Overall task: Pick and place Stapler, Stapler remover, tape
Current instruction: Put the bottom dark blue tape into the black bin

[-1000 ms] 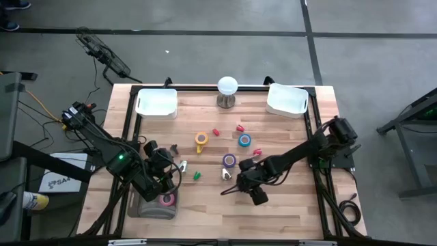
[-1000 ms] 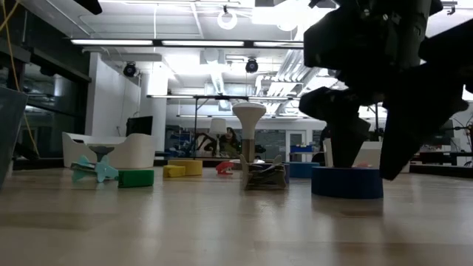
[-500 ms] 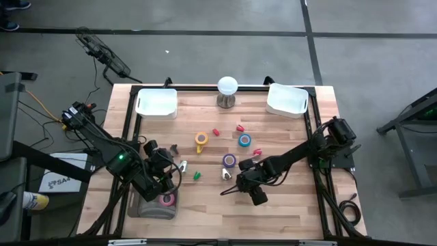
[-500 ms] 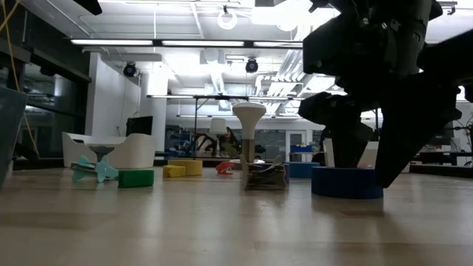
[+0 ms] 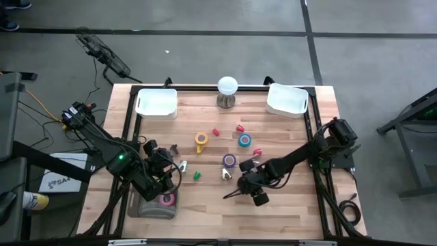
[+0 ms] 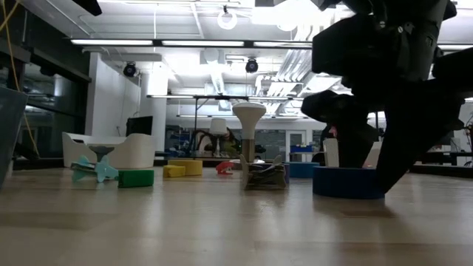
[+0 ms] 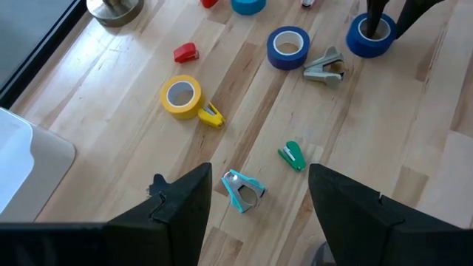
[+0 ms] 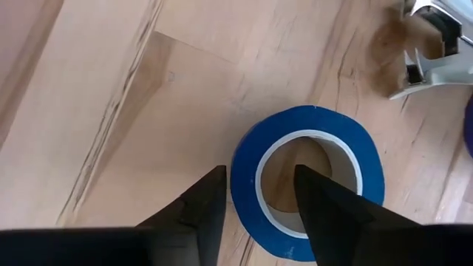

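Right gripper [image 8: 255, 196] stood low over a blue tape roll [image 8: 308, 179] on the table [image 5: 287, 212], one finger [image 8: 329, 207] inside the ring's open centre, the other finger [image 8: 194, 210] outside its wall; fingers were narrowly parted, and contact with the wall could not be told. A silvery stapler remover [image 8: 436, 55] lay near the roll. Left gripper [image 7: 255, 214] hung with fingers well apart, holding nothing, above a teal remover [image 7: 242, 191] and a green stapler [image 7: 293, 155]. A yellow roll [image 7: 182, 96] lay farther off.
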Motion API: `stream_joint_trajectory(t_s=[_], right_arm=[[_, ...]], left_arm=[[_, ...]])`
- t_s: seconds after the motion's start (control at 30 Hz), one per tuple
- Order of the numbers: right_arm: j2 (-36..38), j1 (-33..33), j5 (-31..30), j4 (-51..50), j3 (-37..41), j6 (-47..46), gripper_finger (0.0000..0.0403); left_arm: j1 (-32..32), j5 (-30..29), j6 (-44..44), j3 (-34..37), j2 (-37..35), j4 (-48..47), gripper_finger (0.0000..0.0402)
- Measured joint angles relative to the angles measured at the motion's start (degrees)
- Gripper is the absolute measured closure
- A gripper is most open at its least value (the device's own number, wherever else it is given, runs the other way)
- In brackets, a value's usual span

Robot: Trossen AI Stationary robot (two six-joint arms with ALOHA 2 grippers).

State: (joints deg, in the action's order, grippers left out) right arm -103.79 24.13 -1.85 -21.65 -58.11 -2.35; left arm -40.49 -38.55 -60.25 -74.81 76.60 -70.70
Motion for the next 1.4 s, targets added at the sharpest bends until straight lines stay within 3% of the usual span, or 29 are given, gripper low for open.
stream_joint_trajectory(t_s=[0.43,0.8,0.93,1.13,1.27,1.4], right_arm=[[0.6,0.7,-0.8,-0.4,0.2,0.7,0.0370],[9.9,-0.2,-0.3,4.3,0.1,-7.9,0.0370],[14.5,-1.5,-0.9,12.3,0.1,-9.4,0.0370],[20.6,-4.2,-1.3,26.6,0.0,-9.3,0.0370],[23.6,-5.5,-1.8,33.3,0.0,-9.0,0.0370],[25.6,-5.9,-2.0,37.9,0.0,-6.3,0.0370]], left_arm=[[0.0,0.0,0.0,0.0,0.0,0.0,0.0180],[2.3,-4.5,1.0,0.0,0.1,2.9,0.0180],[5.7,-4.3,9.9,0.0,0.1,10.5,0.0180],[11.6,-1.4,30.2,0.0,0.1,26.5,0.0179],[14.9,4.2,41.9,0.0,0.1,36.3,0.0179],[17.4,9.9,47.7,0.0,0.1,44.7,0.0179]])
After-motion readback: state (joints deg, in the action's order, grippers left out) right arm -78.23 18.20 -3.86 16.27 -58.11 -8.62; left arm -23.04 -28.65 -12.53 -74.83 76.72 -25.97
